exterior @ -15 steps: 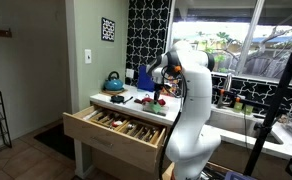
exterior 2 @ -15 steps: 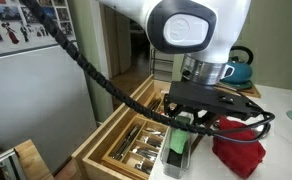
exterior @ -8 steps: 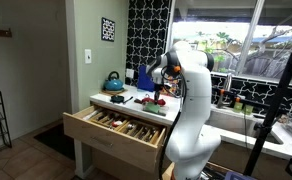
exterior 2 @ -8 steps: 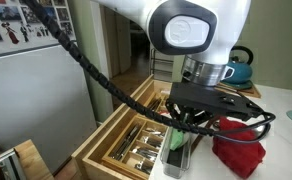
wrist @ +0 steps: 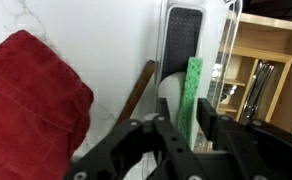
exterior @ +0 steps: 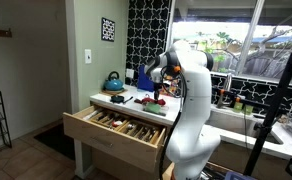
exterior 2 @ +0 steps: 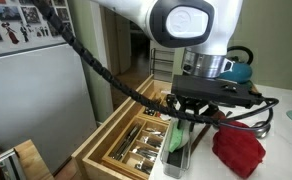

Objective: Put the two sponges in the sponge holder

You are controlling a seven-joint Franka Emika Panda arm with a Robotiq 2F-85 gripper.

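A green sponge (wrist: 193, 88) stands on edge in the clear sponge holder (wrist: 229, 45), which has a grey base. In an exterior view the same sponge (exterior 2: 174, 140) sits in the holder (exterior 2: 182, 160) at the counter's edge. My gripper (wrist: 186, 105) hovers just above it, jaws apart, one finger on each side of the sponge's top edge without pinching it. A pale rounded thing (wrist: 170, 88) lies beside the green sponge in the holder; I cannot tell whether it is a second sponge. The gripper (exterior 2: 194, 122) hangs straight down under the white arm.
A red cloth (wrist: 36, 90) lies bunched on the white counter beside the holder, also seen in an exterior view (exterior 2: 238, 152). A brown stick (wrist: 136, 90) leans near the holder. An open drawer (exterior 2: 136, 140) of utensils juts out below. A teal kettle (exterior 2: 242, 62) stands behind.
The gripper has stayed at the same height and its jaws have closed partway but still stand apart. The green sponge stays in the holder.
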